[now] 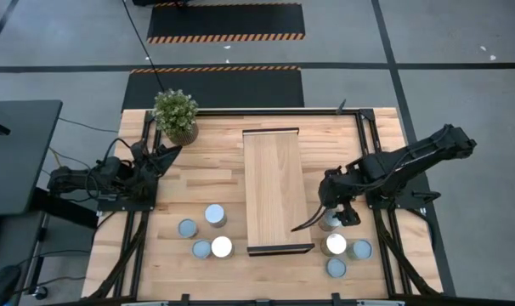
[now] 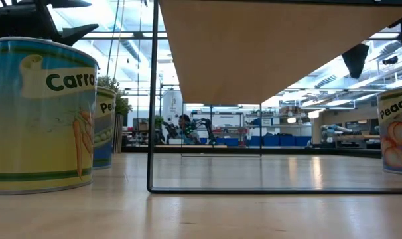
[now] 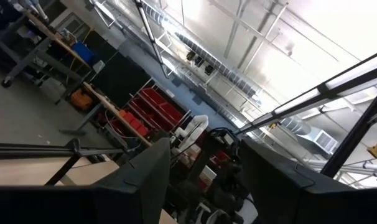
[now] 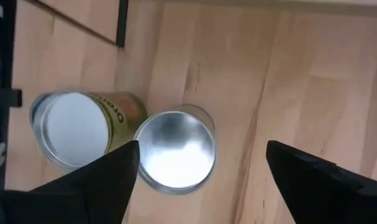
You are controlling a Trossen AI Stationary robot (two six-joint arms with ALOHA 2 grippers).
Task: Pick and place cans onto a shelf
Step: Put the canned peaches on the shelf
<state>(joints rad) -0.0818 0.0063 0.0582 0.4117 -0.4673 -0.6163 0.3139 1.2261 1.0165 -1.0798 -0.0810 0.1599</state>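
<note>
The shelf (image 1: 274,191) is a raised light-wood board in the middle of the table; its underside shows in the low view (image 2: 267,46). Several cans stand upright on the table left of its near end (image 1: 215,214) and several right of it (image 1: 335,245). My right gripper (image 1: 334,214) is open above one silver-topped can (image 4: 176,149). Its fingers point down on either side of that can, above its top. A yellow-labelled can (image 4: 73,127) stands right beside it. My left gripper (image 1: 160,157) is open and empty at the table's left edge, and it also shows in the left wrist view (image 3: 204,193).
A potted green plant (image 1: 175,115) stands at the far left of the table. Black frame rails (image 1: 372,170) run along both table sides. In the low view, a carrot can (image 2: 42,113) and a peach can (image 2: 397,133) stand close to the camera on either side of the shelf's thin black leg (image 2: 150,99).
</note>
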